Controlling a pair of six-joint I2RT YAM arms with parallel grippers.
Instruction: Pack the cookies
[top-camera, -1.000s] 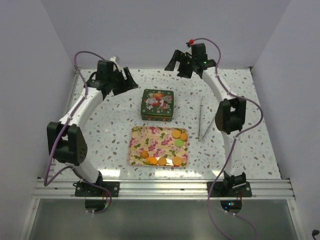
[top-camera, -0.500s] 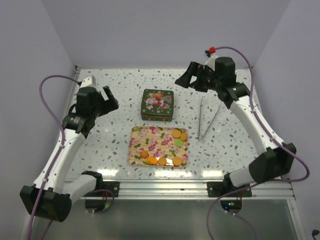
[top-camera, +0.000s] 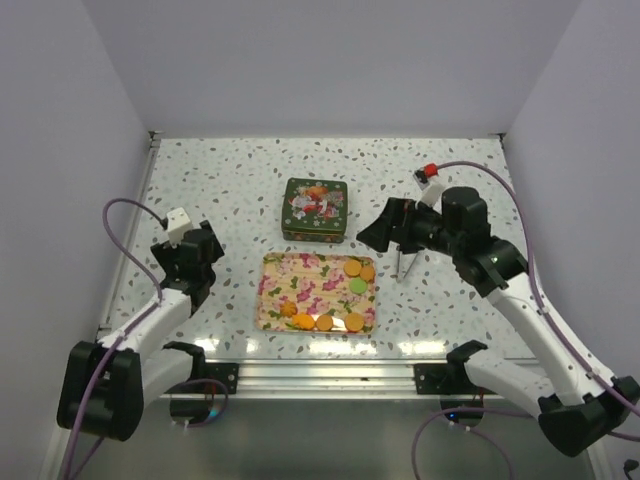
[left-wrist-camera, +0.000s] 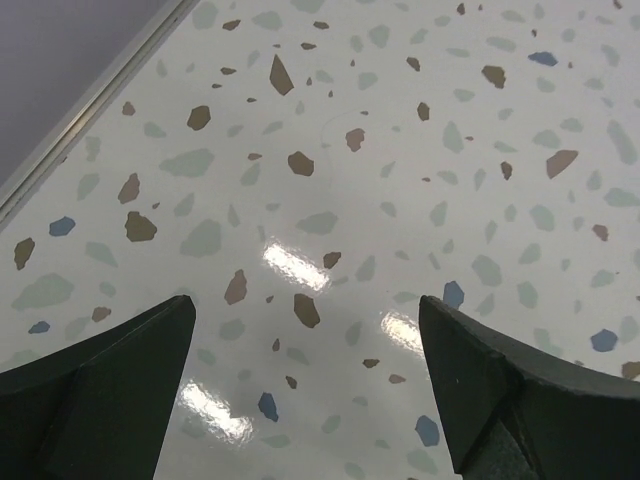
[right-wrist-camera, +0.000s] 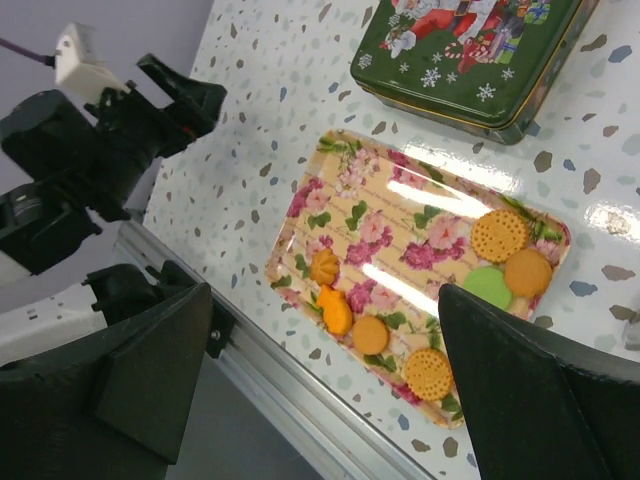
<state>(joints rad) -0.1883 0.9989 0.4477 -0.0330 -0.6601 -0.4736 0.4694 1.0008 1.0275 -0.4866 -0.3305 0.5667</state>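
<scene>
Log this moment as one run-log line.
left gripper open, empty | right gripper open, empty | orange and green cookies on floral rectangular tray | green square tin closed

Bright, even overhead light fills the white-walled cell, leaving only faint, soft shadows on the speckled table (top-camera: 230, 190). In the wrist views, white glare patches streak the glossy tabletop and the floral tray (right-wrist-camera: 360, 215). The cookies (right-wrist-camera: 498, 235) look sharp, and no motion blur shows.
</scene>
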